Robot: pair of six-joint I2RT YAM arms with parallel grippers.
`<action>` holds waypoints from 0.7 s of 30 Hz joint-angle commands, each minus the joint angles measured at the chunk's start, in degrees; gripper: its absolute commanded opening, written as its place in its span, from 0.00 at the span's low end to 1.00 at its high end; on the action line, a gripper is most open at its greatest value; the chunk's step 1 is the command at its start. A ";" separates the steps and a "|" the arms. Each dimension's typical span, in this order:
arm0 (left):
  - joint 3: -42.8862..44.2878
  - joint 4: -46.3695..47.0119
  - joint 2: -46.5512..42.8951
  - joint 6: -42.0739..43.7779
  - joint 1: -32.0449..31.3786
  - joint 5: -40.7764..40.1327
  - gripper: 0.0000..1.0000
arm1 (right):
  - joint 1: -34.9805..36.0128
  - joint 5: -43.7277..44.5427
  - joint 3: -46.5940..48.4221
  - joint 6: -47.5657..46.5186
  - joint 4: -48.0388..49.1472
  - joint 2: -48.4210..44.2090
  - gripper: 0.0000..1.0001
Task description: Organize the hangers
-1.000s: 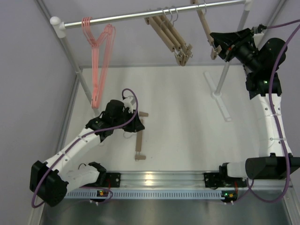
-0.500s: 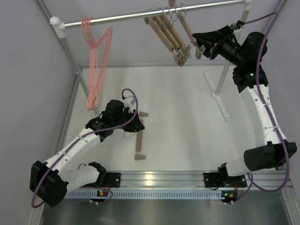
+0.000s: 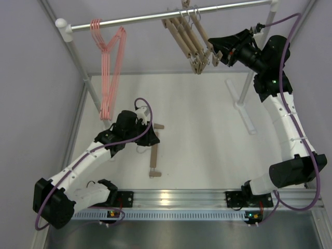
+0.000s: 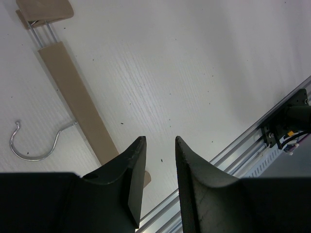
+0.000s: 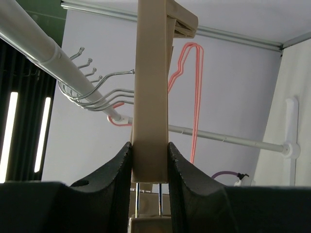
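Where the right gripper clamps it, the wooden hanger is hidden.

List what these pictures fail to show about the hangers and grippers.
- Left wrist view: the lying tan wooden bar hanger has its near end hidden behind the open left gripper, and its far clip is cut by the top edge.
- Right wrist view: which of the silver hooks belongs to the clamped tan wooden bar hanger in the right gripper cannot be told.
- Top view: the thin pink wire hangers overlap, so their count is unclear.
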 commanded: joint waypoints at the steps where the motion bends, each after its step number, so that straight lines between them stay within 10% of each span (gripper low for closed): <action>1: 0.74 0.56 -1.53 0.93 0.36 -0.27 0.35 | 0.59 0.96 0.71 -0.82 3.97 -1.56 0.09; 9: 0.56 0.56 -1.71 1.02 0.36 -0.09 0.35 | 0.51 1.22 0.09 -1.17 4.32 -2.71 0.39; 21: 0.30 0.56 -1.80 0.67 0.36 0.26 0.35 | 0.16 1.84 -2.28 -2.13 4.14 -5.69 0.48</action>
